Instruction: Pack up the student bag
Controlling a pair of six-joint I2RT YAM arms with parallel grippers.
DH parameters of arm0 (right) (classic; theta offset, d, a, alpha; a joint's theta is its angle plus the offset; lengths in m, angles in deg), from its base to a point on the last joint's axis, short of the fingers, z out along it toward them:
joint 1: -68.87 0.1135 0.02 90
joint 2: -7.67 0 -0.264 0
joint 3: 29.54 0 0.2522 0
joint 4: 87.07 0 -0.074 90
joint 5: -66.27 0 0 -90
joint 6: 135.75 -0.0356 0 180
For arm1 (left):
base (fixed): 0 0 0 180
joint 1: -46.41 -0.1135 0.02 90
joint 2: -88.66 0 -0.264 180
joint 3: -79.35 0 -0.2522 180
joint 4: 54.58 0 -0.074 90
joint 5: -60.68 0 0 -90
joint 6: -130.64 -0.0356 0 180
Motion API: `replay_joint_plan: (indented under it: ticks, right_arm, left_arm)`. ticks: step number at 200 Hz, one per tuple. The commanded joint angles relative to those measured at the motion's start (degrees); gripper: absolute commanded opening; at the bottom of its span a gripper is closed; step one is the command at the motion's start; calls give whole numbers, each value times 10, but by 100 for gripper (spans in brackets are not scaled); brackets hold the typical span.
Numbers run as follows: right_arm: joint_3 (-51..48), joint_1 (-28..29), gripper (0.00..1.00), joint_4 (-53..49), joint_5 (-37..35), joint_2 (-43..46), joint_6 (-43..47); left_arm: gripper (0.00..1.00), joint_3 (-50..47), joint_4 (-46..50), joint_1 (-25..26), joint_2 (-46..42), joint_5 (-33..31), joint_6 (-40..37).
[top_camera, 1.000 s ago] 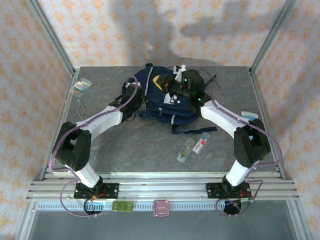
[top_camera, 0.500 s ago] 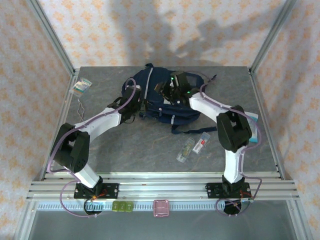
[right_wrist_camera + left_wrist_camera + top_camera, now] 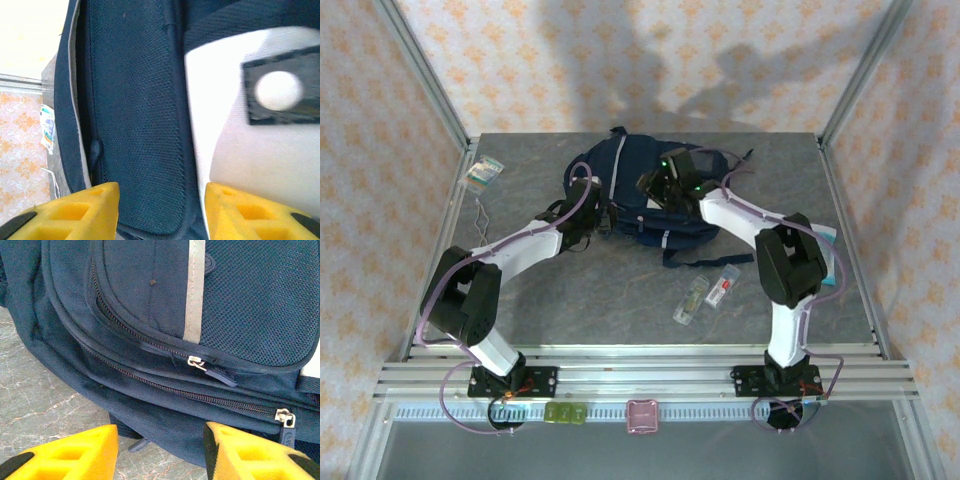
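Observation:
The student bag (image 3: 638,190), a navy-blue backpack, lies flat at the back middle of the table. My left gripper (image 3: 592,200) is at its left side, open, with nothing between its yellow fingers (image 3: 65,452). The left wrist view looks at the student bag's zipped seams (image 3: 200,400), a grey stripe (image 3: 194,290) and two zipper pulls (image 3: 220,374). My right gripper (image 3: 658,183) hovers over the bag's top, open and holding nothing. The right wrist view looks down on dark mesh (image 3: 135,125) and a light patch (image 3: 250,150), with yellow fingers (image 3: 260,215) below.
A small printed packet (image 3: 483,172) lies at the far left of the table. Two clear packets (image 3: 708,294) lie in front of the bag, right of centre. A light blue item (image 3: 825,232) sits by the right arm. Aluminium frame posts edge the table.
Both grippers have opened from shut. The right gripper dropped from above the bag down toward its top and shifted toward the front; the raised flap of the bag now lies flat.

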Motion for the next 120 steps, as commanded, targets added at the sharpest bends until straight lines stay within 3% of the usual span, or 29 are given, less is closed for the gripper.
replay_joint_plan:
  ticks: [1, 76, 107, 120]
  right_arm:
    - [-6, -2, 48, -15, -11, 5, 5]
    - [103, 12, 34, -11, 75, -115, 27]
    - [173, 16, 41, -136, -34, -163, 24]
    - [183, 13, 41, -156, -45, -179, 11]
  left_arm:
    - [49, 1, -19, -2, -5, 9, 12]
    - [49, -15, -31, -2, -8, 8, 23]
    - [50, -14, -32, -2, -7, -6, 29]
    - [50, -18, -37, -2, -8, -18, 30]
